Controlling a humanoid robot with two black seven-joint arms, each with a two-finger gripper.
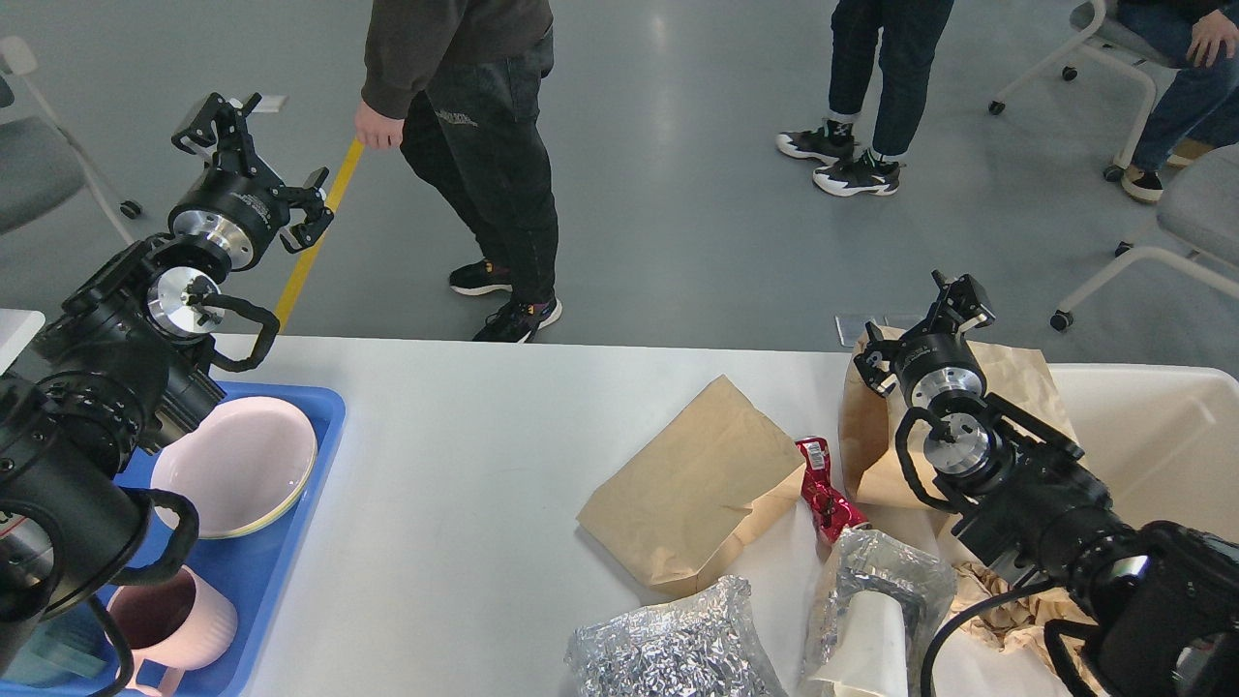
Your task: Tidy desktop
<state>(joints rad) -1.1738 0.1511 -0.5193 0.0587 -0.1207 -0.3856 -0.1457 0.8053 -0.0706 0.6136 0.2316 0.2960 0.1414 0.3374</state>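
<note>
The desktop fills the lower half of the frame, white and smooth, its far edge running across the middle. My left gripper sits in the upper left, raised over the floor beyond the table's far edge, its two fingers spread apart with nothing between them. My left arm runs down the left side and covers part of the blue tray in the lower left corner, which holds a pink plate and, nearer the bottom edge, a pink mug. My right gripper is at right of centre, just at the table's far edge, seen end-on and dark against a standing brown paper bag; I cannot tell whether its fingers are apart or together. A flat brown paper bag lies in the middle of the table, and a red wrapper lies between the two bags, touching the flat one's right edge. Along the bottom edge lie a crumpled foil bag and, just right of it, a second foil bag with a white paper cup in it. A cream bin stands at the right edge. Crumpled brown paper shows under my right arm. People's legs stand on the grey floor along the top.
</note>
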